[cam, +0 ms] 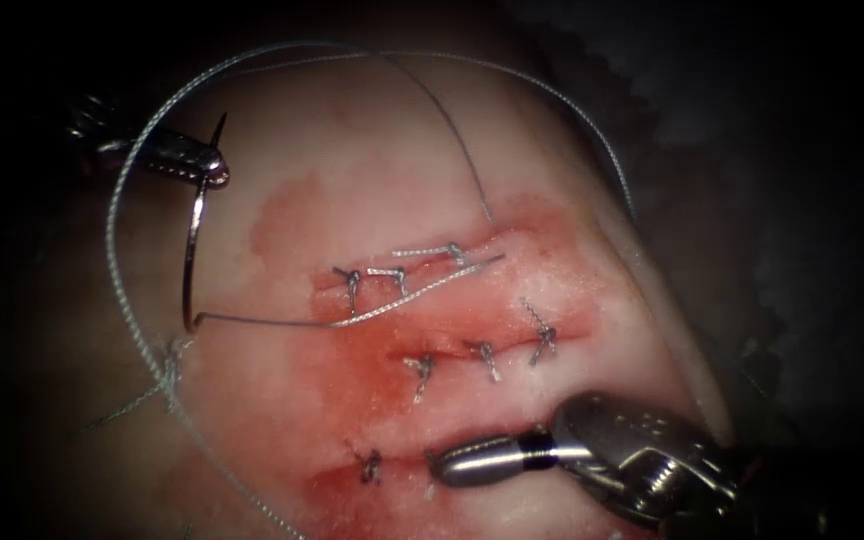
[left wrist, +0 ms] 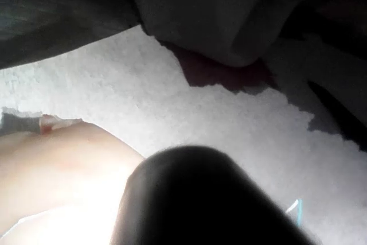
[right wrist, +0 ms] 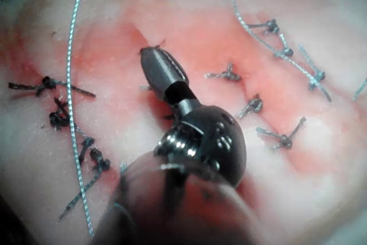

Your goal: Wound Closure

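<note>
left pincer grips needle (outside tissue).

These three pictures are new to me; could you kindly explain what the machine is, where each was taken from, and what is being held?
It is a surgical practice robot with two thin arms, stitching a piece of pale pork belly, the tissue. The endoscope view looks down on the red cut. The left gripper is shut on the curved steel needle near its pointed end, held out of the tissue, left of the cut. The grey braided thread loops around. The right gripper, shut and empty, rests at the cut; the right wrist view shows it up close among dark knotted stitches.
</note>
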Tool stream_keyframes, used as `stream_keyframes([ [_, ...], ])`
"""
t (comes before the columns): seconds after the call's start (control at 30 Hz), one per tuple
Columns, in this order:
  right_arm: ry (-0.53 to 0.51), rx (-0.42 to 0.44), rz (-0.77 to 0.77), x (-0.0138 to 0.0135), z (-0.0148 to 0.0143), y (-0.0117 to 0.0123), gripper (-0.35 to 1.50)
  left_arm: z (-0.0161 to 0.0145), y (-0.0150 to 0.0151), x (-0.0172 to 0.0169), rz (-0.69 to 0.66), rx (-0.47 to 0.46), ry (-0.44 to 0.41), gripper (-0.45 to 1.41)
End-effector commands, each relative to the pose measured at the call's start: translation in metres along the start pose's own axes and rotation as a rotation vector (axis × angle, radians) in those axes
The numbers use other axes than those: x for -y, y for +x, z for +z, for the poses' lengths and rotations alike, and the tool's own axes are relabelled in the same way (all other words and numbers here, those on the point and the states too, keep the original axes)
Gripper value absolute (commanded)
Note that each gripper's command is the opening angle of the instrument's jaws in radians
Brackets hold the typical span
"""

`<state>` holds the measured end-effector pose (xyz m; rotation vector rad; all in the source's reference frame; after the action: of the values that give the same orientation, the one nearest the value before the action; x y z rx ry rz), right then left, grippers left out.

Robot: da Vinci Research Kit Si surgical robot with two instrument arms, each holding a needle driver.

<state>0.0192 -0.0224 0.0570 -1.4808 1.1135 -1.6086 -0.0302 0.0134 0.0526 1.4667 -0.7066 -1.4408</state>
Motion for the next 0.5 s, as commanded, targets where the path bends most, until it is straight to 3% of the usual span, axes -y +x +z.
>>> stream_keyframes([
  [0.03,-0.001,0.003,-0.013,0.0004,0.0013,-0.0009,-0.35,0.0001,-0.0012,0.0008,0.007,0.002,0.003,-0.45],
  [0.2,0.111,0.053,-0.475,0.0026,0.0007,-0.0107,-0.35,0.0011,-0.0001,0.0017,-0.002,0.014,0.024,-0.45],
  [0.27,0.175,-0.036,-0.700,0.0043,0.0014,-0.0140,-0.35,0.0023,0.0002,0.0021,-0.008,0.012,0.077,-0.45],
  [0.37,0.231,-0.082,-0.809,0.0065,0.0040,-0.0152,-0.35,0.0036,0.0005,0.0043,-0.022,0.024,0.139,-0.45],
  [0.5,0.195,-0.130,-0.829,0.0091,0.0076,-0.0143,-0.35,0.0052,0.0004,0.0076,-0.046,0.041,0.221,-0.45],
])
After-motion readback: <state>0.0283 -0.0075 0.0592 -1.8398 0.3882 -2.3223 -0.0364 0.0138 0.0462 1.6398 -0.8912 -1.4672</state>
